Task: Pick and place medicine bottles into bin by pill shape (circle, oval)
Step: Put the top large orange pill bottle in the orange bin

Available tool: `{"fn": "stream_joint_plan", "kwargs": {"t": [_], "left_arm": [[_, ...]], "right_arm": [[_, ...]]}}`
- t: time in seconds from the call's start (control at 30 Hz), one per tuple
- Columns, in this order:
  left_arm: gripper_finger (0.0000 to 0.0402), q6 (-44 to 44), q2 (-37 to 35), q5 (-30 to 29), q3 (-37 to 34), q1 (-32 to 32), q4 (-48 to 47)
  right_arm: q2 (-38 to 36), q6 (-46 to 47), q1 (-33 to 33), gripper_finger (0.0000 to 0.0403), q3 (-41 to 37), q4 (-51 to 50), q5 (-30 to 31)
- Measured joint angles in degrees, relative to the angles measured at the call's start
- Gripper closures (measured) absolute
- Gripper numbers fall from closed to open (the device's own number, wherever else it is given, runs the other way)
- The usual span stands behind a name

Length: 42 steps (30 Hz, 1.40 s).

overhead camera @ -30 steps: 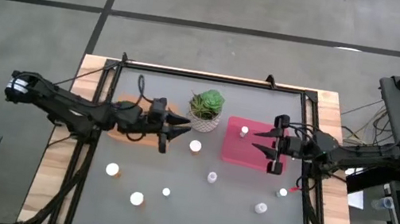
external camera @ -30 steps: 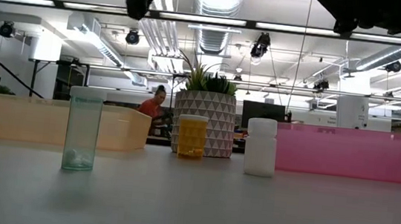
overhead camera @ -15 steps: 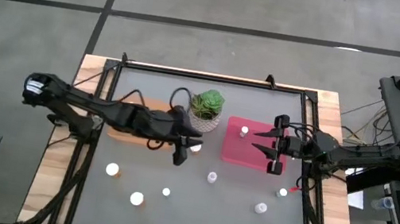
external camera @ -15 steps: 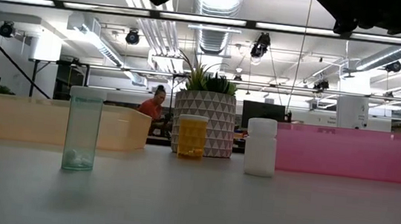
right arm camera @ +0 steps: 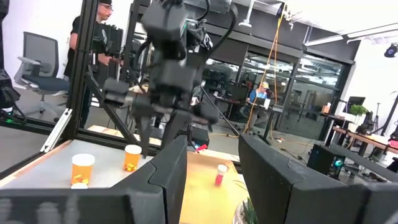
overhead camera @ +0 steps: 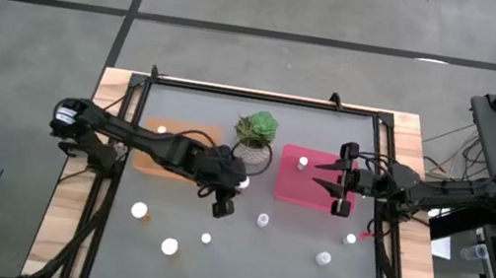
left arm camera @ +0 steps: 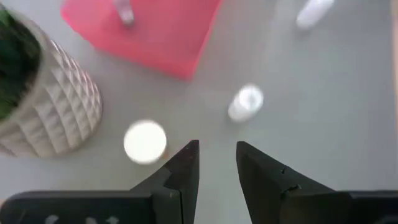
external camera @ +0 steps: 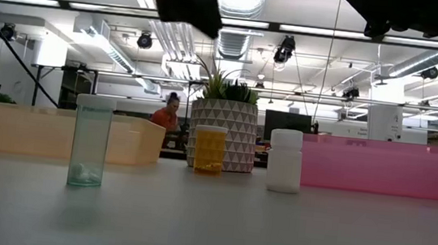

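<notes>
The left gripper [left arm camera: 216, 163] hangs just beside the potted plant [overhead camera: 256, 130], its fingers narrowly parted and holding nothing. Its wrist view shows the white-capped bottle [left arm camera: 145, 141] next to them, near the plant's pot. The right gripper [overhead camera: 319, 179] waits over the pink tray [overhead camera: 292, 191], fingers apart; the orange tray [overhead camera: 152, 162] lies across the plant.

Plant [overhead camera: 256, 129] between two trays [overhead camera: 307, 176]
</notes>
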Motion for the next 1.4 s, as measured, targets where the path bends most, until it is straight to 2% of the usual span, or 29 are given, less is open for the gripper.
{"fn": "stream_joint_plan", "kwargs": {"t": [0.23,0.4,0.57,0.87,1.0,1.13,1.4], "left_arm": [[0.0311,0.09,5.73,0.40,3.39,1.73,-6.77],[0.0303,2.59,8.32,0.57,4.37,3.96,-7.30],[0.0262,6.12,9.89,1.16,4.42,6.26,-7.16],[0.0148,8.20,13.45,1.21,4.25,8.03,-6.11],[0.0110,8.69,14.79,0.50,4.18,8.12,-5.30],[0.0095,9.51,15.40,0.33,4.16,8.12,-4.56],[0.0093,9.53,15.40,0.27,3.46,8.49,-0.86]], "right_arm": [[0.00,-0.02,0.00,0.0264,0.02,-0.42,0.00],[-0.01,-0.54,0.00,0.0264,0.07,-1.37,0.02],[-0.02,-0.97,-0.02,0.0264,0.09,-1.58,0.09],[-0.02,-1.94,-0.04,0.0264,0.09,-2.29,0.46],[-0.02,-2.49,-0.04,0.0264,0.09,-3.07,0.50],[-0.02,-2.60,-0.04,0.0264,0.09,-3.02,0.55],[-0.02,-2.60,-0.04,0.0264,0.09,-3.02,0.56]]}}
